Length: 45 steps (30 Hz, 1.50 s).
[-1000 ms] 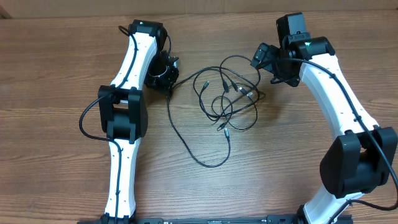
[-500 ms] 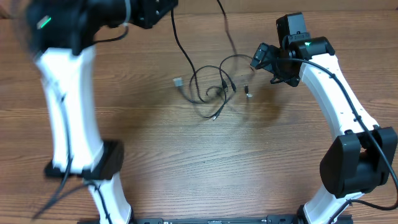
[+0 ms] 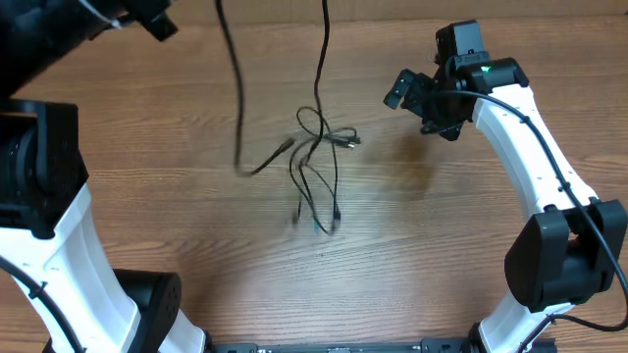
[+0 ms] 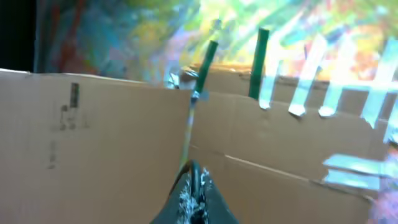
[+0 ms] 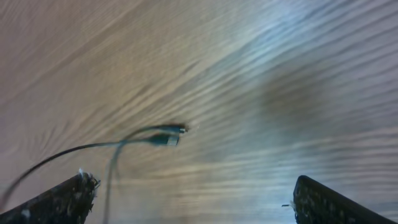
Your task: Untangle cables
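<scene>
A bundle of thin black cables (image 3: 316, 157) hangs lifted above the wooden table (image 3: 442, 255), with two strands running up out of the top of the overhead view. My left arm is raised high. In the left wrist view my left gripper (image 4: 196, 182) is shut on a thin cable strand (image 4: 189, 134) that leads away from the jaws. My right gripper (image 3: 413, 104) is open and empty, to the right of the bundle and apart from it. The right wrist view shows two cable plug ends (image 5: 165, 135) beyond its open fingers (image 5: 196, 193).
A cardboard wall (image 4: 93, 149) with tape strips stands behind the table, seen in the left wrist view. The left arm's white links (image 3: 59, 245) fill the left side of the overhead view. The right arm (image 3: 535, 167) runs along the right side.
My left arm has swung up and to the left, lifting the cables off the table; the tangle now dangles and swings. The right gripper has stayed almost in place.
</scene>
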Each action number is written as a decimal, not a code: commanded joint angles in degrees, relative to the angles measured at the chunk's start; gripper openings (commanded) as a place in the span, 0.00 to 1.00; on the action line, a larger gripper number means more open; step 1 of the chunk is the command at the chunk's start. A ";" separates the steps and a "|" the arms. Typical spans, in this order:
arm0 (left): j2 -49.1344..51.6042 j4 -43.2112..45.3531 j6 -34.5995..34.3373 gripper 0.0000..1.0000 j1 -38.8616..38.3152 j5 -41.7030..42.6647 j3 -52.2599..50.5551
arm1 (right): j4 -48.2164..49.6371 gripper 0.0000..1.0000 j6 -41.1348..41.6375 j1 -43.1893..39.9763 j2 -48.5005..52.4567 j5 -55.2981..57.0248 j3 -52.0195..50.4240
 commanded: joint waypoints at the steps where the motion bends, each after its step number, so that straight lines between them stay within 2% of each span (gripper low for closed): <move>1: -0.44 -10.16 -2.56 0.04 -0.04 -21.11 -0.11 | -0.39 1.00 -0.11 0.02 -0.61 -8.90 -0.15; 2: -0.11 -15.13 -2.54 0.04 -0.02 -26.84 -0.22 | -0.46 1.00 -0.11 0.02 -0.61 -11.17 -0.15; 3: 0.26 -17.86 -2.49 0.04 -0.02 -28.22 -0.26 | -0.57 1.00 -0.11 0.04 -0.61 -12.83 -0.15; 5: 1.11 -19.39 -2.23 0.04 0.11 -24.00 -0.26 | -0.87 1.00 -0.13 0.13 -0.61 -15.69 -0.15; 6: 1.27 -17.29 -2.71 0.04 0.11 -21.84 -0.26 | -1.09 1.00 -0.13 0.17 -0.61 -16.15 -0.15; 8: 1.36 -4.37 -4.02 0.04 0.15 -18.99 -0.26 | -2.10 1.00 -0.42 0.24 -0.61 -19.19 -0.15; 9: 1.36 -2.80 -4.94 0.04 0.13 -18.97 -0.26 | -1.81 1.00 -1.53 0.24 -0.61 -20.85 -0.15; 13: 1.36 -3.63 -14.08 0.04 -0.09 -15.15 -0.26 | 1.90 1.00 -3.34 0.24 -0.61 -28.74 -0.15; 17: 1.36 -3.80 -15.54 0.04 -0.96 -13.66 -0.26 | 10.97 1.00 -3.32 0.33 -0.61 -36.61 -0.15; 19: 1.36 -3.45 -15.98 0.04 -0.94 -14.32 -0.26 | 14.19 1.00 -3.63 1.36 -0.61 -35.91 -0.15; 22: 1.36 -3.17 -16.59 0.04 -0.94 -16.17 -0.26 | 14.10 1.00 -8.70 4.00 -0.61 -35.28 -0.15; 23: 1.36 -3.15 -16.61 0.04 -0.94 -17.46 -0.26 | 14.10 1.00 -9.31 6.45 -0.61 -31.78 -0.15; 31: 1.36 -2.12 -17.27 0.04 -0.94 -18.12 -0.26 | 14.99 0.98 -9.38 14.75 -0.59 -23.32 -0.15; 36: 1.36 -1.95 -18.73 0.04 -0.94 -18.10 -0.26 | 15.91 0.83 -9.51 18.40 -0.55 -15.50 -0.15; 38: 1.36 -1.95 -18.75 0.04 -0.94 -18.10 -0.26 | 15.80 0.63 -9.53 19.15 -0.55 -12.74 -0.15; 40: 1.36 -1.95 -18.75 0.04 -0.94 -18.12 -0.26 | 15.61 0.48 -9.49 19.17 -0.55 -12.98 -0.15; 41: 1.36 -1.73 -18.75 0.04 -0.94 -18.27 -0.26 | 15.43 0.35 -9.49 19.17 -0.55 -12.94 -0.15; 42: 1.36 -1.42 -18.75 0.04 -0.94 -18.47 -0.26 | 15.37 0.29 -9.49 19.17 -0.55 -12.94 -0.15; 43: 1.36 -0.63 -18.73 0.04 -0.94 -19.06 -0.26 | 15.04 0.08 -9.49 19.17 -0.55 -12.94 -0.15; 44: 1.36 0.02 -18.73 0.04 -0.94 -19.58 -0.26 | 14.47 0.04 -9.49 19.17 -0.55 -12.94 -0.15; 45: 1.36 0.94 -18.73 0.04 -0.81 -20.33 -0.26 | 13.97 0.04 -9.49 19.17 -0.55 -12.92 -0.15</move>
